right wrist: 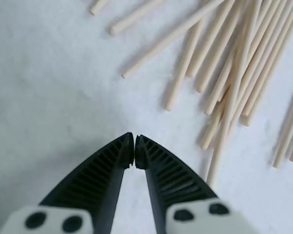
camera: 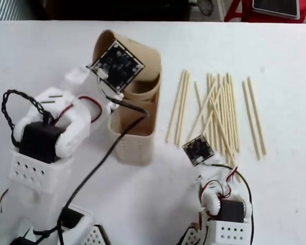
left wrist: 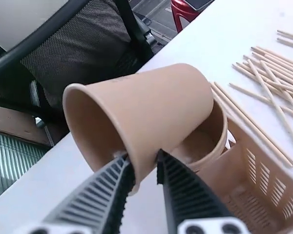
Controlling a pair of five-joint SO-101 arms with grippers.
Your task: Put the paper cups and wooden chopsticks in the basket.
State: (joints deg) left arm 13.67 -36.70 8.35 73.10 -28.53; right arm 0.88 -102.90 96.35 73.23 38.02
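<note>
- left gripper [left wrist: 145, 163]: jaws clamped on the wall of a paper cup [left wrist: 141, 107] just below its rim; cup tilted onto its side, mouth facing away from the basket [camera: 135, 145]
- held cup hangs over a second cup [left wrist: 212, 139] sitting inside the basket; contact between the two unclear
- wooden chopsticks [camera: 219, 115] loose on the table [camera: 275, 51], at 3 o'clock of the basket, several crossing
- right gripper [right wrist: 135, 148]: jaws together, tips touching, nothing between them; over bare table near the stick ends, at 6 o'clock of the pile

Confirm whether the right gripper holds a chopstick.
No, the right gripper is shut empty, short of the chopsticks on the table.
</note>
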